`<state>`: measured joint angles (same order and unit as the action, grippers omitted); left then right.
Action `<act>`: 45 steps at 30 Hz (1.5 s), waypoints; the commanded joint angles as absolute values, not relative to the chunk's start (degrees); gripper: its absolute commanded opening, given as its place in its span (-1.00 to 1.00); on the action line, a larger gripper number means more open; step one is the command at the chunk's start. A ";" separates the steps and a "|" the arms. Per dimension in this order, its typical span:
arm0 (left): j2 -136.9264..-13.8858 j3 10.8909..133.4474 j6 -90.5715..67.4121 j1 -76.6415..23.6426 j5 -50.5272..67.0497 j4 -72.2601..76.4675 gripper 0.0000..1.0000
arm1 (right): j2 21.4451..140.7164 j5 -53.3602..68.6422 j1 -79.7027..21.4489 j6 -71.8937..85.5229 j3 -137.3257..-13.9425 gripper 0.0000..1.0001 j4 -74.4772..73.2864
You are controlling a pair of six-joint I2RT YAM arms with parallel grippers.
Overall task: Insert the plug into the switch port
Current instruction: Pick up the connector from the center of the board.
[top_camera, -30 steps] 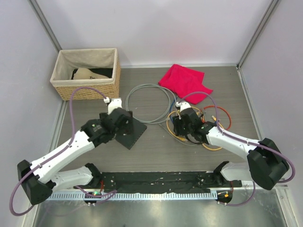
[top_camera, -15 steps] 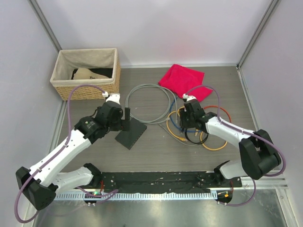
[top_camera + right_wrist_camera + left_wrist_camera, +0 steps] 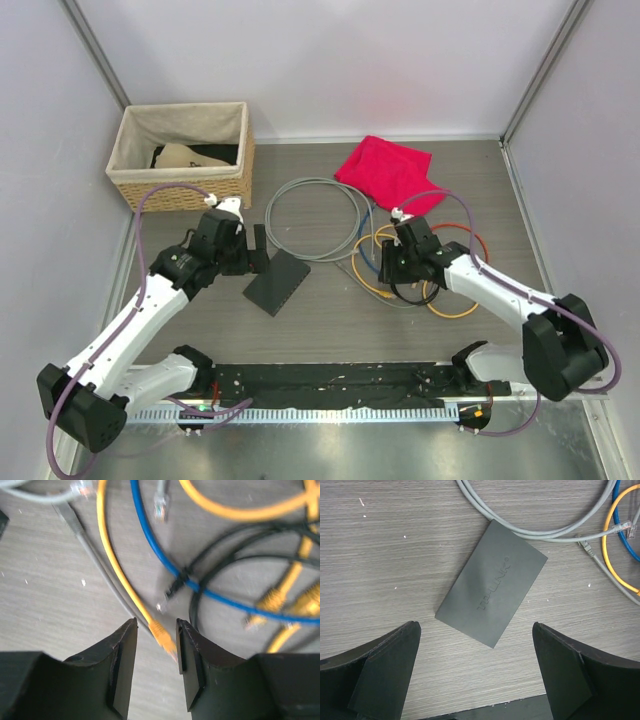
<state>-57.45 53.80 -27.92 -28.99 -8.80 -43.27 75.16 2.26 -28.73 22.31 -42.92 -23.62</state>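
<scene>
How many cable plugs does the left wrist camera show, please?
At least 3: two clear plugs at the top right edge, a grey plug right of the switch; others may be hidden.

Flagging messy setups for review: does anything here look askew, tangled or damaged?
The switch lies at a diagonal, not squared up. Yellow, blue, black and orange cables overlap in a loose tangle right of it. The red cloth is crumpled. No damage shows.

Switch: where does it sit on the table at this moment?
In the top view the switch lies flat left of centre, just below the grey cable loop, beside the open left end effector, untouched.
</scene>
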 commanded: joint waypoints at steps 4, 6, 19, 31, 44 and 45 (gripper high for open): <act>-56.07 53.44 -26.89 -27.78 -6.51 -41.13 0.99 | 70.04 4.91 -28.83 23.12 -39.81 -0.11 -29.71; -55.99 53.35 -26.89 -27.69 -6.33 -41.13 0.99 | 71.45 7.72 -28.83 22.33 -39.46 -0.11 -28.66; -55.81 52.91 -27.07 -27.42 -5.98 -40.96 0.99 | 77.69 10.55 -28.83 19.16 -39.99 -0.11 -26.90; -55.90 52.74 -27.16 -27.07 -5.10 -40.78 0.99 | 81.03 8.26 -28.74 18.63 -40.52 -0.10 -24.70; -55.90 52.65 -27.25 -26.72 -4.31 -40.52 0.99 | 75.15 4.60 -28.57 19.16 -43.33 -0.70 -26.62; -55.99 52.47 -27.25 -26.63 -4.22 -40.60 0.99 | 74.45 2.57 -28.30 18.99 -44.72 -0.75 -27.33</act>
